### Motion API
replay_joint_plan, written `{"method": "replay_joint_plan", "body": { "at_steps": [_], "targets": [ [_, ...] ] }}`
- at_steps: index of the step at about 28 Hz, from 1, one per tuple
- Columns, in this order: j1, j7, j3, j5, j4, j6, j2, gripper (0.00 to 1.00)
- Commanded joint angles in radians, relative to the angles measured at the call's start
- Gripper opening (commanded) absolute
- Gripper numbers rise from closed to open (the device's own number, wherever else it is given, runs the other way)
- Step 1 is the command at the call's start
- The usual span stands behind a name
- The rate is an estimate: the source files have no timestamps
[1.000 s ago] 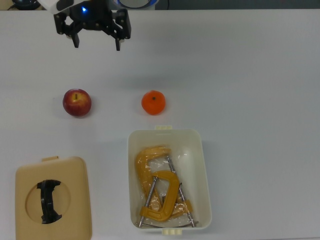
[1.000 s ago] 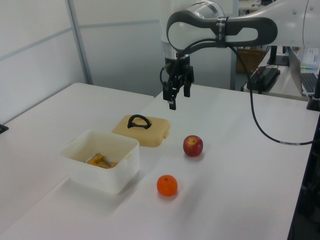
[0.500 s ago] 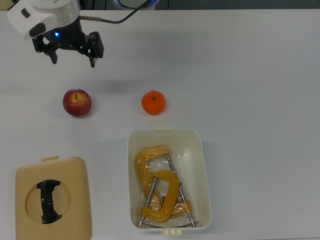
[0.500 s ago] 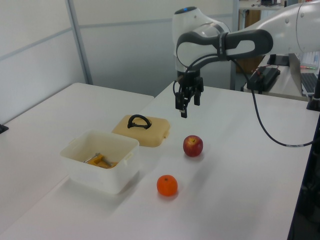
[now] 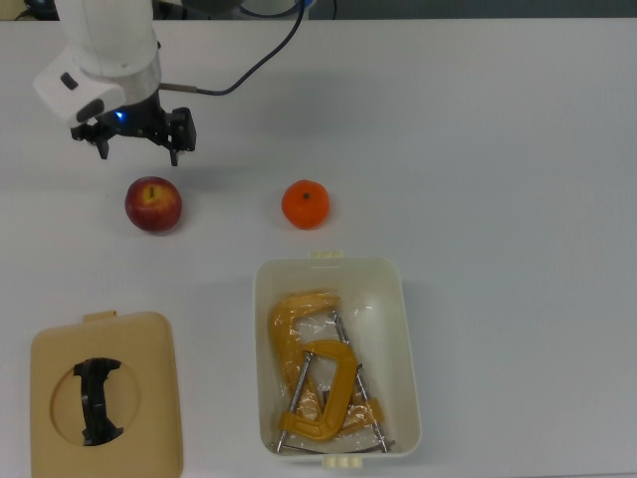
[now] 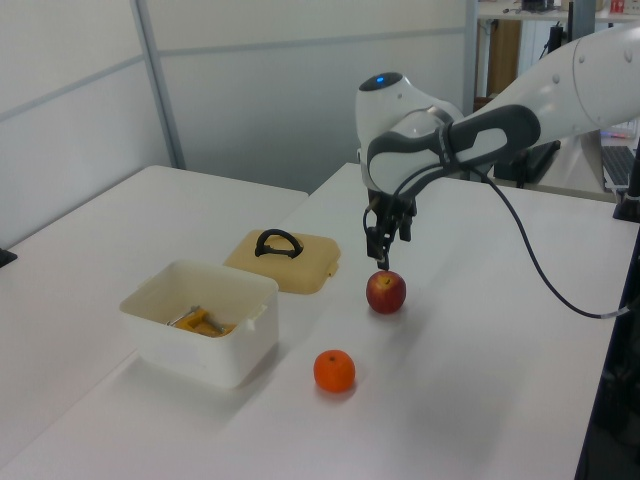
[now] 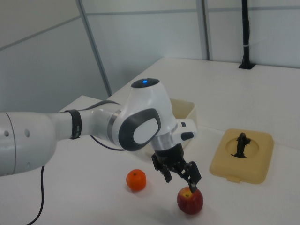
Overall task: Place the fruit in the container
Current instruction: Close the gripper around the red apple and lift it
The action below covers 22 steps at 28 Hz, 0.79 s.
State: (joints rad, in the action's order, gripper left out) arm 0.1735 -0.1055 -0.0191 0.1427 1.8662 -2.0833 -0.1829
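The black two-finger pincer [image 5: 136,149] hangs with its fingers spread apart and nothing between them, just above the shiny red apple [image 5: 153,204] on the white desk [image 5: 518,149]. In the top view the apple lies toward the desk's left edge, and the smaller bright orange [image 5: 306,203] sits well apart to its right. Near the orange stands the cream-white rectangular plastic tub [image 5: 406,349], holding yellow-orange metal C-clamps [image 5: 311,373]. A flat tan lid with a black handle [image 5: 105,393] lies at the desk's lower left corner.
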Motion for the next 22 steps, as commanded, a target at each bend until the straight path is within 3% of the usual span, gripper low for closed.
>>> {"method": "replay_joint_plan", "body": {
  "at_steps": [1,7,16,22],
  "targets": [
    [-0.009,0.013,-0.007,0.031,0.037,-0.069,-0.018,1.0],
    [-0.011,0.081,-0.007,0.081,0.037,-0.11,-0.056,1.0],
    [-0.017,0.125,-0.007,0.107,0.03,-0.158,-0.11,1.0],
    [-0.025,0.19,-0.007,0.166,0.03,-0.175,-0.13,1.0]
  ]
}}
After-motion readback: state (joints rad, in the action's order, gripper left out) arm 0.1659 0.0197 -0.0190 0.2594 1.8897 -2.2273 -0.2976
